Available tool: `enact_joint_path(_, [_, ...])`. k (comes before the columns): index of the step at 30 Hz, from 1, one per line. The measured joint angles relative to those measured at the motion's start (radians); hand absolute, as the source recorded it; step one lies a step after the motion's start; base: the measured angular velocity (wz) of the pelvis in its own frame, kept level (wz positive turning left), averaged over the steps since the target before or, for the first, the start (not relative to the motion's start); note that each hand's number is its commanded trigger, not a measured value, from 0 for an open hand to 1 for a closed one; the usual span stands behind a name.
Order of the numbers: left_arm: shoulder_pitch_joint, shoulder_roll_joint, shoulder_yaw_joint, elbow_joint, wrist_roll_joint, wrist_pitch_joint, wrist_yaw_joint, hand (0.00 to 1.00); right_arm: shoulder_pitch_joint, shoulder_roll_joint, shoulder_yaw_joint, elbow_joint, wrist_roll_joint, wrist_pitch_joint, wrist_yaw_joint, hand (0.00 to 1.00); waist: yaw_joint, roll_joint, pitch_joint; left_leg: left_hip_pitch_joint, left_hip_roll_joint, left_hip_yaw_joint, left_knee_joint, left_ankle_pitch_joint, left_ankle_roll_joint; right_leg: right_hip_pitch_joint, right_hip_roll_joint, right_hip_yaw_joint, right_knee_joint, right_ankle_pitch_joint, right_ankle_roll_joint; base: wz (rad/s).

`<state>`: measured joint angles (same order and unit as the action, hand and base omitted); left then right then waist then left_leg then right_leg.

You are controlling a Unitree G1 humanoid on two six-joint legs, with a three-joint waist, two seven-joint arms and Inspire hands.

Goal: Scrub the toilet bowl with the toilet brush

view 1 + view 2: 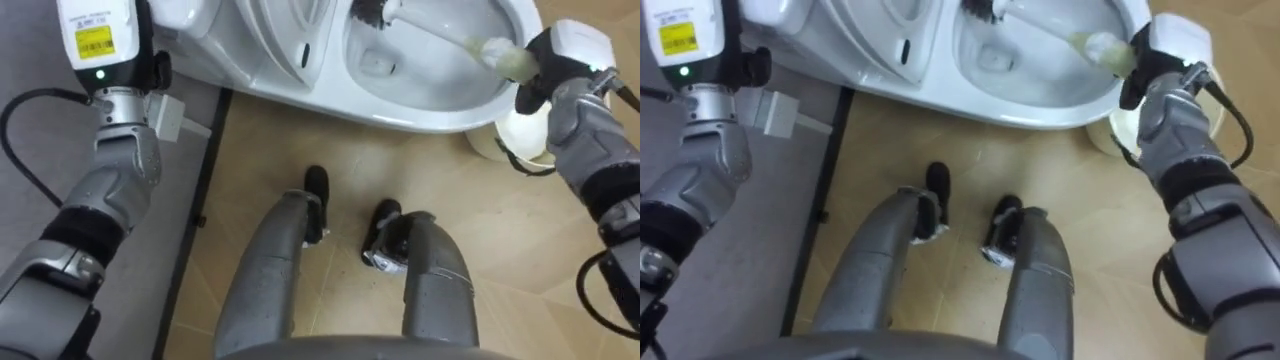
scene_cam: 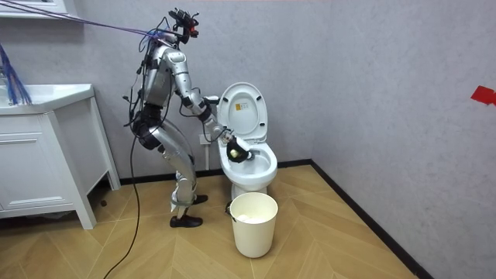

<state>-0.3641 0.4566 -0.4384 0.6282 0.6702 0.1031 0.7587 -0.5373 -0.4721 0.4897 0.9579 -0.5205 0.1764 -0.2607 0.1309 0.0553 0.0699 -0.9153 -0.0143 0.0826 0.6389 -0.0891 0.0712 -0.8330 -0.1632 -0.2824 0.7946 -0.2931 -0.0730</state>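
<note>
White-handled brush (image 1: pixel 432 28), dark bristle head in the toilet bowl (image 1: pixel 400 112), right hand (image 1: pixel 540 72) fingers curled round its handle

Bathroom: white toilet (image 2: pixel 249 164) with raised lid (image 2: pixel 242 110) against grey wall (image 2: pixel 372 70), white vanity cabinet (image 2: pixel 43 159) at room view's left, cream waste bin (image 2: pixel 253 225) on wood-pattern floor (image 2: pixel 318 240), dark skirting (image 2: pixel 349 199) along wall base

We see a cream waste bin (image 2: pixel 253 223) standing on the wooden floor (image 2: pixel 333 240), a white cabinet (image 2: pixel 39 167) at the room view's left, and a red mark (image 2: pixel 483 94) on the grey wall (image 2: pixel 372 77).
</note>
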Motion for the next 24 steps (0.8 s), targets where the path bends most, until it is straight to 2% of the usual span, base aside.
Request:
enact_joint_path(1, [0.003, -0.004, 0.000, 0.000, -0.001, -0.001, -0.003, 0.00, 0.017, 0.006, 0.002, 0.000, 0.000, 0.005, 0.004, 1.00, 0.003, 0.005, -0.0021, 0.000, 0.002, 0.002, -0.003, -0.001, 0.001, 0.000, 0.002, 0.002, -0.004, 0.000, 0.000, -0.04])
enact_joint_path(6, [0.008, 0.000, 0.004, -0.001, -0.026, -0.012, 0.004, 0.00, 0.047, 0.012, 0.037, -0.048, -0.028, 0.044, 0.055, 1.00, 0.012, 0.012, -0.0021, 0.001, 0.006, 0.001, -0.015, 0.002, -0.005, 0.000, 0.014, -0.003, -0.021, 0.000, -0.006, -0.01])
enact_joint_path(8, [0.016, 0.002, 0.009, -0.002, -0.050, -0.025, 0.005, 0.00, 0.052, 0.001, 0.038, -0.080, -0.040, 0.047, 0.076, 1.00, 0.012, 0.019, -0.0017, 0.001, 0.021, 0.000, -0.016, 0.001, -0.009, 0.010, 0.028, -0.011, -0.039, 0.008, -0.015, -0.04])
enact_joint_path(10, [0.035, 0.002, 0.023, 0.000, -0.050, -0.029, 0.001, 0.00, 0.092, -0.014, 0.038, -0.156, -0.080, 0.066, 0.108, 1.00, 0.013, 0.021, -0.0022, 0.014, 0.039, -0.001, -0.013, -0.006, -0.019, 0.030, 0.044, -0.017, -0.060, 0.014, -0.030, -0.06])
enact_joint_path(15, [0.073, 0.003, 0.044, 0.020, -0.051, -0.032, -0.006, 0.00, 0.188, -0.045, 0.039, -0.264, -0.136, 0.076, 0.169, 1.00, 0.010, 0.018, -0.0018, 0.053, 0.039, 0.001, -0.018, -0.019, -0.030, 0.068, 0.056, -0.007, -0.071, 0.006, -0.038, -0.06])
enact_joint_path(17, [0.079, 0.003, 0.045, 0.034, -0.050, -0.042, -0.025, 0.00, 0.223, -0.046, 0.039, -0.277, -0.163, 0.076, 0.188, 1.00, 0.007, 0.013, -0.0025, 0.084, 0.042, 0.007, -0.023, -0.023, -0.033, 0.096, 0.059, -0.004, -0.079, 0.001, -0.038, -0.02])
enact_joint_path(19, [0.106, 0.002, 0.065, 0.048, -0.047, -0.043, -0.037, 0.00, 0.262, -0.042, 0.038, -0.312, -0.214, 0.076, 0.218, 1.00, 0.000, -0.009, -0.0051, 0.126, 0.044, 0.022, -0.040, -0.029, -0.038, 0.127, 0.062, 0.011, -0.089, -0.006, -0.040, -0.12])
enact_joint_path(21, [0.127, 0.001, 0.084, 0.058, -0.047, -0.048, -0.050, 0.00, 0.287, -0.041, 0.039, -0.329, -0.238, 0.073, 0.237, 1.00, -0.015, -0.022, -0.0074, 0.163, 0.042, 0.023, -0.061, -0.030, -0.040, 0.163, 0.062, 0.010, -0.106, -0.008, -0.039, 0.00])
enact_joint_path(23, [0.144, 0.002, 0.084, 0.063, -0.047, -0.060, -0.075, 0.00, 0.317, -0.043, 0.040, -0.329, -0.259, 0.064, 0.258, 1.00, -0.020, -0.037, -0.0132, 0.207, 0.039, 0.022, -0.078, -0.032, -0.042, 0.209, 0.063, 0.008, -0.127, -0.010, -0.036, 0.04])
enact_joint_path(24, [0.152, 0.002, 0.082, 0.070, -0.047, -0.062, -0.089, 0.00, 0.347, -0.042, 0.040, -0.330, -0.271, 0.063, 0.265, 1.00, -0.022, -0.051, -0.0197, 0.242, 0.036, 0.022, -0.090, -0.035, -0.043, 0.244, 0.063, 0.008, -0.143, -0.013, -0.032, 0.00])
